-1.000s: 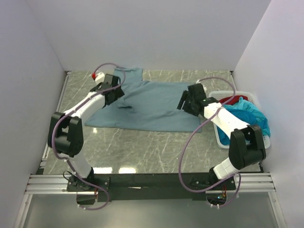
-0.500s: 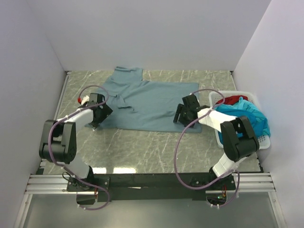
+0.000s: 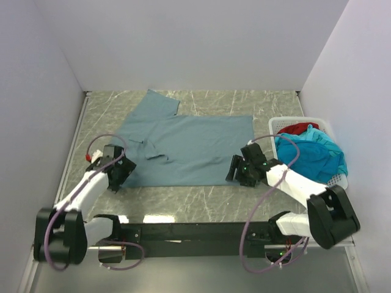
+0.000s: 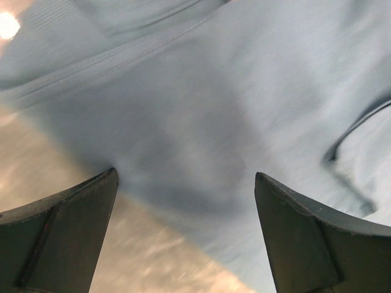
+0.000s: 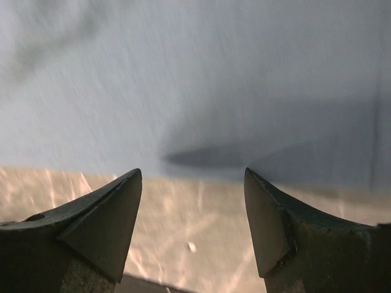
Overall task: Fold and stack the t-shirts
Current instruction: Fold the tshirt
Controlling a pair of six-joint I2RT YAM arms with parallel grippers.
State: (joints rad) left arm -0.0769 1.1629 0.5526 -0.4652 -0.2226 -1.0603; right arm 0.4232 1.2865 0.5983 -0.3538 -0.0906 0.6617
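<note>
Shirts (image 3: 314, 155): three | grey-blue shirt (image 3: 189, 143) flat | basket (image 3: 341, 179): two | left gripper (image 3: 122, 173), right gripper (image 3: 238, 173) released

The grey-blue t-shirt (image 3: 189, 143) is soft, matt cloth with stitched seams. The worktop (image 3: 201, 198) looks like polished marble — glossy, veined, mirroring lamp glare. The basket (image 3: 274, 124) is white plastic lattice, and the turquoise t-shirt (image 3: 314, 155) and red t-shirt (image 3: 297, 128) in it are matt cloth. The left tool (image 4: 186, 176) and right tool (image 5: 192, 173) are dark and matt — seemingly plastic.

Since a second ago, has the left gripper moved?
Yes. The left gripper has come back from the table's far end toward the black rail at the near edge, now by the grey-blue t-shirt's near-left corner.
</note>
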